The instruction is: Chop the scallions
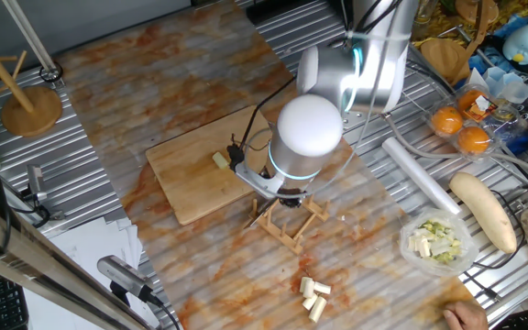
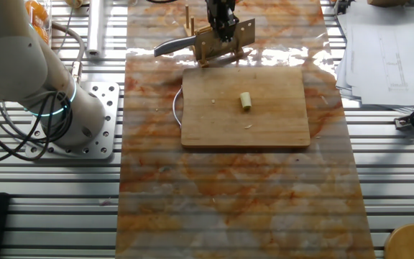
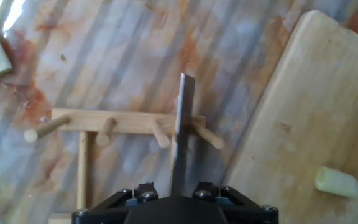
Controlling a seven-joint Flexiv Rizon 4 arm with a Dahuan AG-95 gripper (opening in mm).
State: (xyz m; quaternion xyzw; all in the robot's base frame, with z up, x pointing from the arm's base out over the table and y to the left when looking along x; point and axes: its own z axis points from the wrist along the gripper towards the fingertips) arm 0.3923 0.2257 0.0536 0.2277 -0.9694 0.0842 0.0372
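A short pale scallion stub [image 2: 246, 101] lies on the wooden cutting board [image 2: 207, 122]; it also shows in one fixed view [image 1: 220, 160] and at the lower right of the hand view [image 3: 335, 182]. A few tiny slivers lie on the board near it. My gripper [image 2: 221, 25] is down at the small wooden rack [image 3: 123, 121] beyond the board's edge. The knife [image 3: 179, 137] sits across the rack pegs, seen edge-on, and runs between my jaws. My fingertips are hidden, so I cannot tell whether they press on it.
Several cut pale pieces [image 1: 314, 298] lie on the marbled mat. A bowl of chopped pieces [image 1: 438, 243], a long cream root vegetable [image 1: 484, 211], a white roll [image 1: 420, 174] and oranges [image 1: 461, 128] sit on the metal surface beside the arm. Papers [image 2: 387, 50] lie past the mat.
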